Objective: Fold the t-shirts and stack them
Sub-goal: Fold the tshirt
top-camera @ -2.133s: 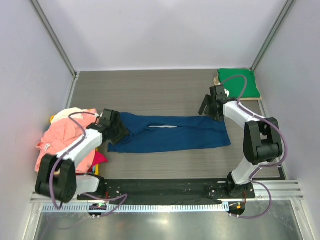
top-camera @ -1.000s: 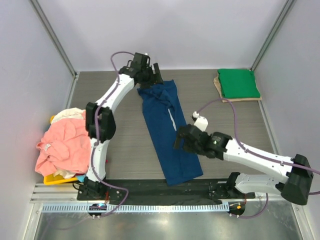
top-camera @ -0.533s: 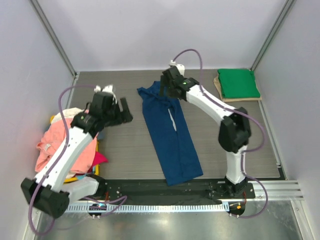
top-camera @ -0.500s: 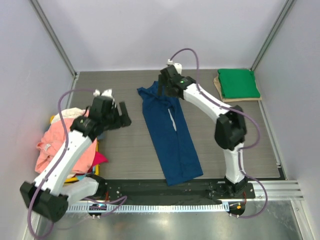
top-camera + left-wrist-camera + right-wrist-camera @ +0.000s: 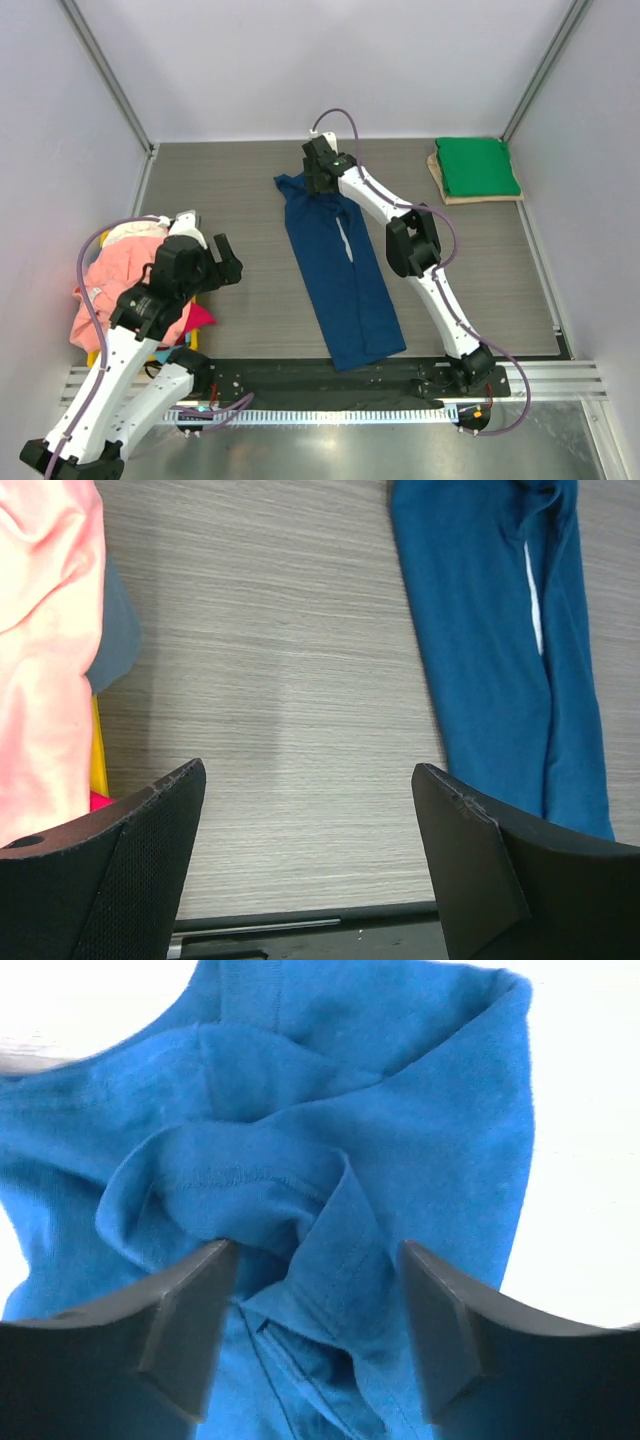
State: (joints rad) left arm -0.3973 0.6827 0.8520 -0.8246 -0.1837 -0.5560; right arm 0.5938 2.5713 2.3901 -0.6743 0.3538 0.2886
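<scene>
Since half a second ago the left gripper (image 5: 215,265) has drawn back toward the near left, and the right gripper (image 5: 318,178) has slid slightly left along the far end of the navy t-shirt (image 5: 342,270). That shirt lies as a long, narrow folded strip down the middle of the tabletop (image 5: 220,190), running from far to near, with a white sliver (image 5: 346,240) showing in its seam. At the far right corner a folded green t-shirt (image 5: 478,166) sits on a folded tan cloth (image 5: 437,180), well apart. At the left edge a salmon pink t-shirt (image 5: 125,280) is heaped with a cream-white one (image 5: 135,230) and a magenta one (image 5: 200,317); nothing lies across the navy strip.

The left wrist view shows a yellow edge (image 5: 98,760) beneath the pink heap. The right wrist view alone shows the navy cloth (image 5: 300,1150) bunched into crumpled folds.

Right jaws stand apart, straddling that bunch; contact is unclear. Left jaws gape wide over bare tabletop, holding nothing.
</scene>
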